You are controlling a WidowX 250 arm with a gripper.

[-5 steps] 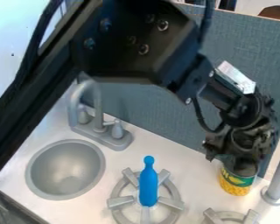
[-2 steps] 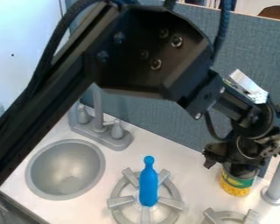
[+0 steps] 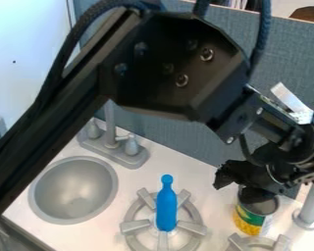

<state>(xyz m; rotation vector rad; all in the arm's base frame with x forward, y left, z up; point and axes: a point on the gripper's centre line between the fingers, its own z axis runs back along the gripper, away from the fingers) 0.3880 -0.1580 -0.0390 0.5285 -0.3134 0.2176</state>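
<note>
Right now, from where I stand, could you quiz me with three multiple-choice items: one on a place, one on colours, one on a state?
1. Where is the black robot gripper?
A) Above the round grey sink
B) At the top of the cylindrical metal can
C) Above the blue bottle-shaped object

2. Which colours show on the can's label?
A) Yellow and green
B) Red and white
C) Purple and orange

3. How is the blue object placed?
A) Gripped in mid-air
B) Lying in the sink
C) Standing narrow end up on the grey stove burner

1: B, the gripper is right by the can's upper end.
2: A, yellow runs along the bottom, with green above.
3: C, its wide end is down on the burner, well apart from the gripper.
</note>
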